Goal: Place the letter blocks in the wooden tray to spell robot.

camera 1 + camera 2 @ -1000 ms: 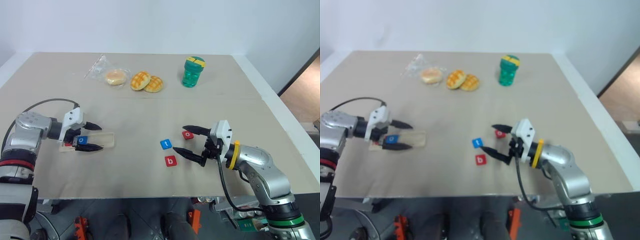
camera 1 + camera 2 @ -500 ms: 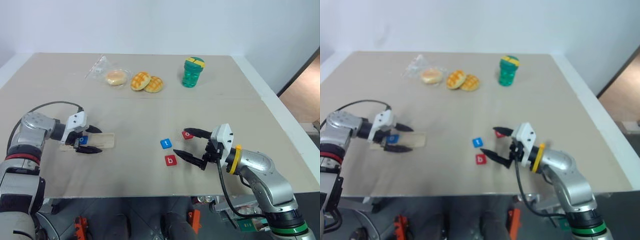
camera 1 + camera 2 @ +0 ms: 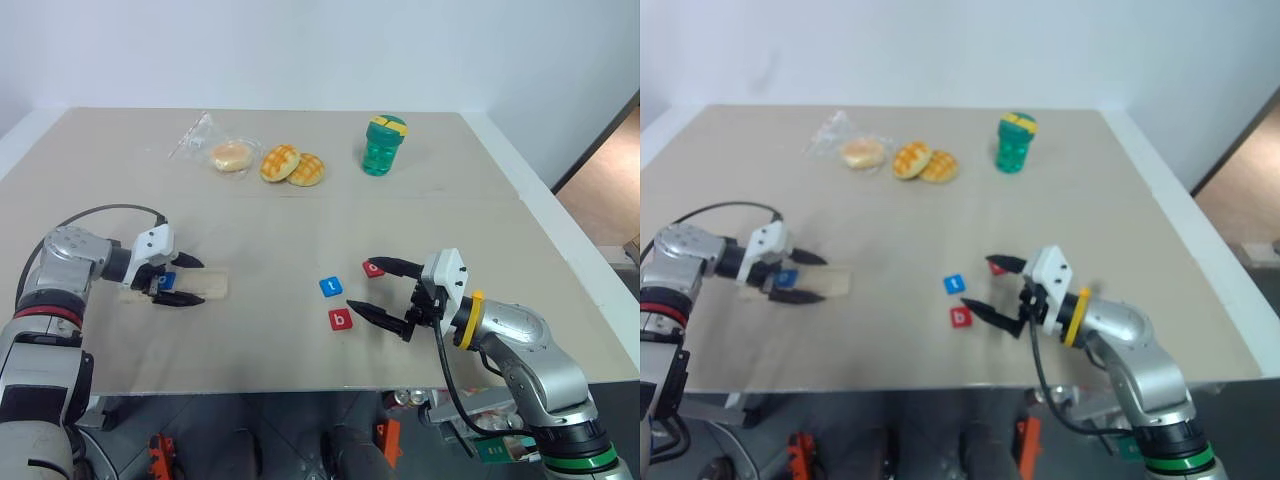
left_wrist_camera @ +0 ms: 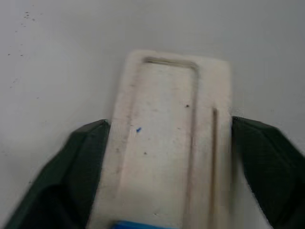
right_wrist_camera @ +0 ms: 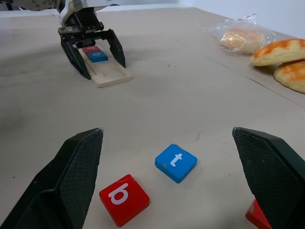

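Observation:
The wooden tray [image 3: 207,285] lies flat at the table's left, with a blue letter block [image 3: 166,282] and a red one [image 5: 90,48] in its left end. My left gripper [image 3: 192,281] straddles the tray, and its fingers [image 4: 86,157] press against both long sides, shut on it. A blue t block [image 3: 331,287], a red b block [image 3: 341,320] and a red o block [image 3: 374,268] lie loose on the table to the right. My right gripper [image 3: 360,282] hovers open just right of the t block, its far finger over the o block.
At the back of the table are two golden buns [image 3: 293,165], a bun in a clear bag [image 3: 230,155] and a green bottle [image 3: 385,144]. The table's front edge [image 3: 300,390] runs close below both grippers.
My left gripper has sunk a little onto the tray and its fingers have closed in against the tray's sides. The right gripper has shifted slightly, and the loose blocks have stayed put.

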### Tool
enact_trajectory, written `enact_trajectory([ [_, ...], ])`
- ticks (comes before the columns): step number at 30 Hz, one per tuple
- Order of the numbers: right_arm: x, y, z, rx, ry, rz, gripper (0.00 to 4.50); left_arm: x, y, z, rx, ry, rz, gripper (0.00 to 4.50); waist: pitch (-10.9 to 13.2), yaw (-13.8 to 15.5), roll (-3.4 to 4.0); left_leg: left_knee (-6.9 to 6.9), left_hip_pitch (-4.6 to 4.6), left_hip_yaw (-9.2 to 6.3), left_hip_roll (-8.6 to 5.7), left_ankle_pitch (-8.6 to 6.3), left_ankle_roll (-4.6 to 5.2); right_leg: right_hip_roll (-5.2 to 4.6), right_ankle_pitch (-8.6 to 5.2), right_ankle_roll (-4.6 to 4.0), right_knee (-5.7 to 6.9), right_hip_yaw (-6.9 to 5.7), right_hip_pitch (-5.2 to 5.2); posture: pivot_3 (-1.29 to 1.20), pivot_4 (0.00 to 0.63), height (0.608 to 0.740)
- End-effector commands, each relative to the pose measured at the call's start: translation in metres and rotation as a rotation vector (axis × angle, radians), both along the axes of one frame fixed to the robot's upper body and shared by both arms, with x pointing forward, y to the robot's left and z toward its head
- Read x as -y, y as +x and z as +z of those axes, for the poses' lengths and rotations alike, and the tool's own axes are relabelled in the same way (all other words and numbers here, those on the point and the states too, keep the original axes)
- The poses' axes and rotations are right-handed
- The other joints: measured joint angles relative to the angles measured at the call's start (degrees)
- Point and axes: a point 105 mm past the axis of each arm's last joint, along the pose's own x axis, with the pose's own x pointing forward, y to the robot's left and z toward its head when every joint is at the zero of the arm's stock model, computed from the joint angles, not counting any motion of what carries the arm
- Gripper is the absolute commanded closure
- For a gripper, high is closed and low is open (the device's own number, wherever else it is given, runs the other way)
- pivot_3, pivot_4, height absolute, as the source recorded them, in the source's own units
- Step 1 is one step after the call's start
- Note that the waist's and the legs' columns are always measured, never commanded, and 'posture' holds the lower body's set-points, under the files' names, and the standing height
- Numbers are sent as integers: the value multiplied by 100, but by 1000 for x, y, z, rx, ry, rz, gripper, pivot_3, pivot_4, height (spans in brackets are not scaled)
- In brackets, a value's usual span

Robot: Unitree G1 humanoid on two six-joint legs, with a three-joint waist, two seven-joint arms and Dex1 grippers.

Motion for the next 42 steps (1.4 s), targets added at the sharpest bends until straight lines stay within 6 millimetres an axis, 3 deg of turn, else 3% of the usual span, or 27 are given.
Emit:
enact_trajectory([
  [1, -9, -14, 11, -5, 39, 141, 0, -1, -4, -3, -29, 24, -26, 1313, 0, 0, 0, -1, 0, 0, 0, 0, 0, 0, 0, 0, 0, 0, 0, 0, 150, 740],
  [12, -15, -4, 10, 41, -21, 202, 0, 15, 3, 6, 32, 42, -77, 1313, 0, 12, 0, 3, 0, -1, 0, 0, 0, 0, 1, 1, 0, -2, 2, 0, 150, 740],
  [20, -17, 3, 5, 57, -26, 190, 0, 55, 11, 20, 121, 72, -152, 1313, 0, 12, 0, 9, -10, -5, -3, 0, 0, -4, 3, 5, 0, -3, -1, 0, 150, 740],
  [42, -16, 12, 1, 75, -39, 171, 0, 157, 3, 4, 142, 95, -223, 1313, -2, 16, 4, 31, 0, -12, -4, 1, -1, 1, 11, 9, 2, -3, 18, 0, 150, 740],
])
